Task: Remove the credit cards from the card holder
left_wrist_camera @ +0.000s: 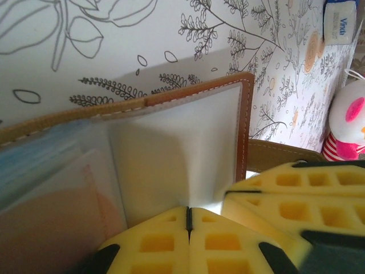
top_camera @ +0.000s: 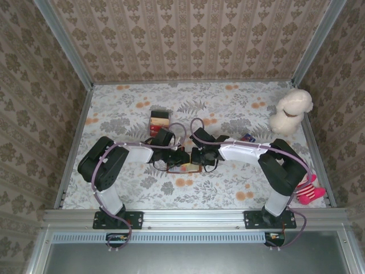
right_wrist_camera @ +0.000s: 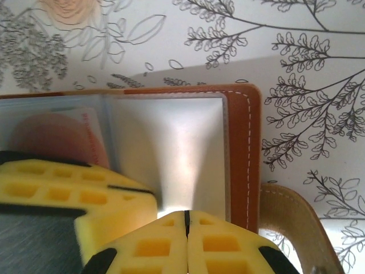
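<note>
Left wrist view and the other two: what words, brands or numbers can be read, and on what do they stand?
"Vinda": on the small white-and-blue packet, top right of the left wrist view.
Unreadable: any print on the card in the card holder, blurred behind its cloudy sleeve.
Too small to read: anything on the red-and-cream box, top view.

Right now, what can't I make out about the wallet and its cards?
Top view: wallet mostly hidden under the left hand and right hand; contents too small.
Left wrist: tan card blurred behind a cloudy sleeve, cut off by the left edge.
Right wrist: orange card partly covered by the left hand; print unreadable.
</note>
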You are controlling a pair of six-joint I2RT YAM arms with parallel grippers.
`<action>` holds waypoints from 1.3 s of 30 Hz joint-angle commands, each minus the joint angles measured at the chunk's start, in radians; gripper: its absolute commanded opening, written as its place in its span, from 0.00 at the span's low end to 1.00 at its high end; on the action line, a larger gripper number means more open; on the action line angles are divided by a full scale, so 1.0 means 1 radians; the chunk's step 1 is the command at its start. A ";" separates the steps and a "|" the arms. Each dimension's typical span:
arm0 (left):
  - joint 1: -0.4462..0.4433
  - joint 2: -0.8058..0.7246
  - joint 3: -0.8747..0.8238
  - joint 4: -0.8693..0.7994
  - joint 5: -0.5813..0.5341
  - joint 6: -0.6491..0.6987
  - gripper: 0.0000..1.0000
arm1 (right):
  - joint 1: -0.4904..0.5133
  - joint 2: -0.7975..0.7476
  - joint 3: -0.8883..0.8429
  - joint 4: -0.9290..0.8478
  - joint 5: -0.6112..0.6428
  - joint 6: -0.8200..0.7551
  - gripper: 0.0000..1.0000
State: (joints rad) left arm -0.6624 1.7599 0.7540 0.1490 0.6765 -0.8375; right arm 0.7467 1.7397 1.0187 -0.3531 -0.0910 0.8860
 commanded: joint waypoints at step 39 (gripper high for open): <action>0.087 -0.299 0.001 -0.480 -0.193 0.121 0.26 | 0.001 0.073 0.000 0.000 -0.018 -0.011 0.07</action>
State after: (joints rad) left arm -0.5808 1.4448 0.7643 -0.3141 0.4957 -0.7132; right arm 0.7464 1.7760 1.0130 -0.3134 -0.1089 0.8890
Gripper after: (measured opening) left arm 0.267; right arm 0.072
